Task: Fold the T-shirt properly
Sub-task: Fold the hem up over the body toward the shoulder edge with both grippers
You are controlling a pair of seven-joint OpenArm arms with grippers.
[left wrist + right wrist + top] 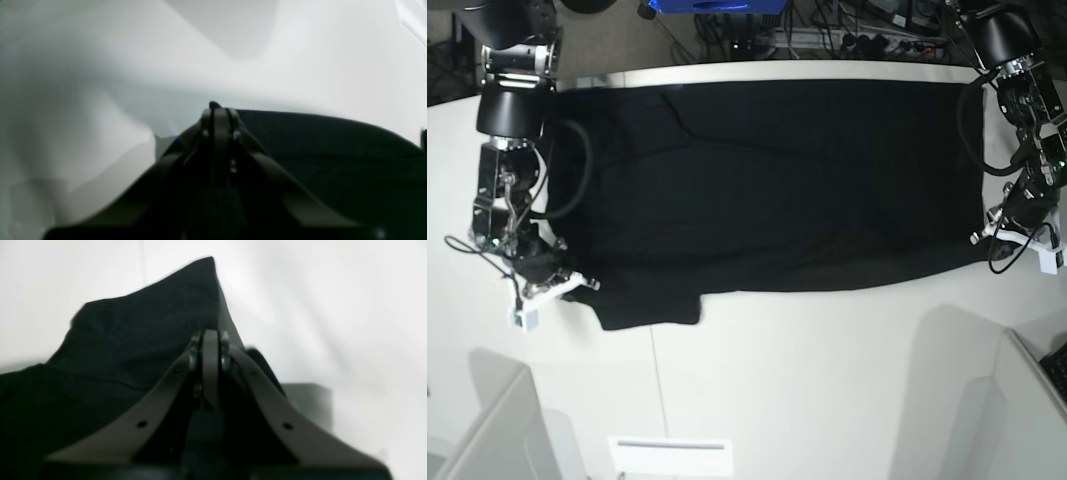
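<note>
You are looking at a big black cloth T-shirt (777, 180) lying spread out on the white table (827, 380). It is making a long, wide strip that is reaching from one arm to the other. One sleeve is sticking out from the shirt's near edge, close to the right arm. My guess is that a first long fold is already done, since the shape is so narrow, but the cross folds are not done yet. The shirt is still far too long to be called folded. No sun picture or label is showing, only plain black cloth.

Your right gripper (210, 336) is moving above the table at the shirt's end by that sleeve, with the arm bending down over the table. Its jaws are pressed tight together. Black cloth is right beside them, but you cannot tell from the blurry close view whether any cloth is pinched.

Your left gripper (218, 111) is moving well above the table at the shirt's other end, near the corner on the near side. Its jaws are pressed together too. The black cloth is touching its side, and again you cannot tell if it is holding any.
</note>
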